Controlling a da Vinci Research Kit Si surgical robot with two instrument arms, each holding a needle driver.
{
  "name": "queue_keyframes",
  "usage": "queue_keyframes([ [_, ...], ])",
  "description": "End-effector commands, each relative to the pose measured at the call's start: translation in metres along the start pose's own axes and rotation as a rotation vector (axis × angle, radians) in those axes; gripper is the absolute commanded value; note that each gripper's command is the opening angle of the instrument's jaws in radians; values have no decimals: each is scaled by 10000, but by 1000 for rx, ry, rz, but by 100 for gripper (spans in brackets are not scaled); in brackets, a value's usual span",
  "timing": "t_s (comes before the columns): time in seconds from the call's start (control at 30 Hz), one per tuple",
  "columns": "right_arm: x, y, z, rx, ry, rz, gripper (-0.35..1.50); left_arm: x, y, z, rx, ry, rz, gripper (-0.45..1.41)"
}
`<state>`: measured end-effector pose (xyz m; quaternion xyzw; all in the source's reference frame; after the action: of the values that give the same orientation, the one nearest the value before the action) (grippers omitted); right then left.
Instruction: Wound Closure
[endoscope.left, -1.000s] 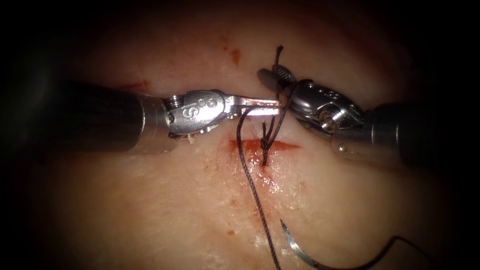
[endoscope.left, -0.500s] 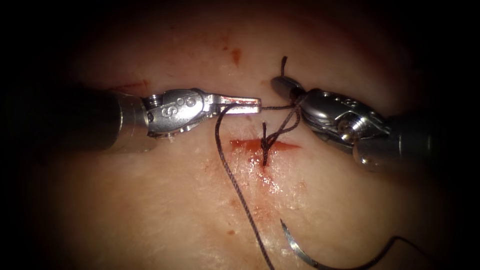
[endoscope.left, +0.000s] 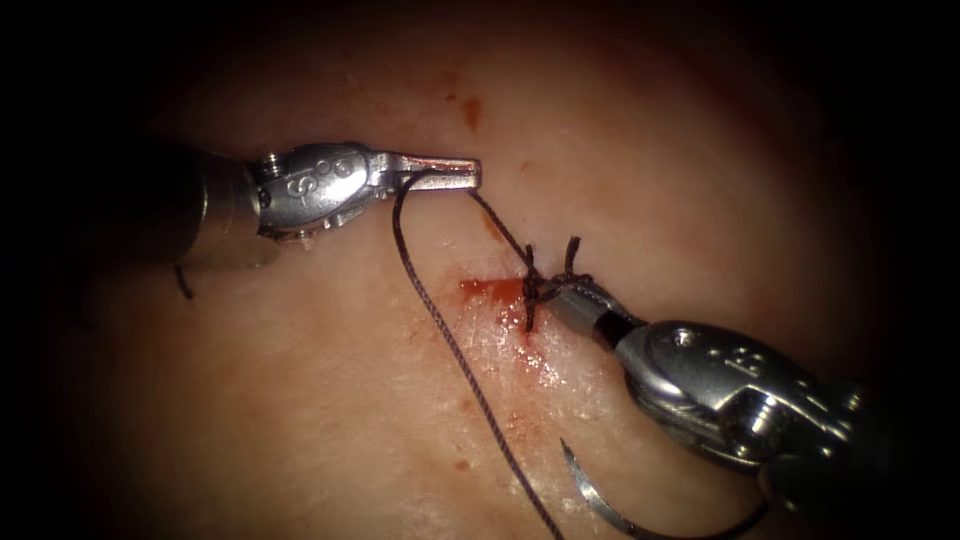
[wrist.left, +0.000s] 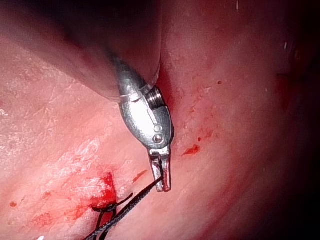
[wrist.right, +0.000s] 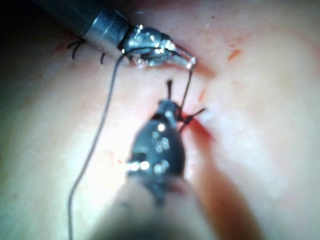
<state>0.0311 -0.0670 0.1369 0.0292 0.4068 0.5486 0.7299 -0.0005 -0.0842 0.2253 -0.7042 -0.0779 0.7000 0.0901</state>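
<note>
Closest to the front of the endoscope view lies the thin curved steel needle (endoscope.left: 610, 505). It rests flat on top of the pale, wet, bumpy tissue (endoscope.left: 300, 400), not stuck in it, and neither of my tools holds it. It sits on the near side of the cut, a little to the right.

Next comes my right shiny silver tool (endoscope.left: 575, 300). Its tips are pinched tight on a short end of the dark twisted thread (endoscope.left: 450, 340), right at the little knot (endoscope.left: 532, 290). My tool's fat metal body covers the tissue just right of the knot.

The knot sits on the short red cut (endoscope.left: 495, 291). Shiny red fluid (endoscope.left: 535, 360) is smeared just below it.

From the knot, one piece of thread runs straight and tight, up and left, to my left silver tool (endoscope.left: 460, 172). Its two flat tips are closed on the thread. A long loose piece hangs from there in a soft curve, down across the tissue toward the front, left of the cut.

Farther back, a small red spot (endoscope.left: 470, 108) marks the smooth tissue. In the right wrist view, short dark stitch ends (wrist.right: 75, 47) poke up beside my left tool's grey shaft.
</note>
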Motion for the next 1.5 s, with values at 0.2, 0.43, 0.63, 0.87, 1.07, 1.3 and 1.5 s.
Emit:
queue_keyframes([
  [0.2, -35, -1, 13, 24, -42, -22, -35, -1, -32, 9, -2, -5, -18, -45],
  [0.43, -68, 5, 29, 64, -127, -68, -35, 11, -71, 10, 9, -6, -40, -45],
  [0.63, -77, -1, 28, 91, -162, -99, -35, 17, -97, 11, 14, -14, -40, -45],
  [0.87, -86, -18, 20, 136, -184, -117, -35, 27, -132, 7, 26, -18, -36, -45],
  [1.07, -90, -35, 18, 178, -206, -146, -35, 31, -162, 7, 57, -31, -35, -45],
  [1.3, -92, -44, 13, 199, -207, -158, -35, 17, -184, 16, 101, -60, -26, -45],
  [1.5, -91, -49, 6, 203, -200, -159, -35, 4, -208, 25, 144, -88, -13, -45],
])
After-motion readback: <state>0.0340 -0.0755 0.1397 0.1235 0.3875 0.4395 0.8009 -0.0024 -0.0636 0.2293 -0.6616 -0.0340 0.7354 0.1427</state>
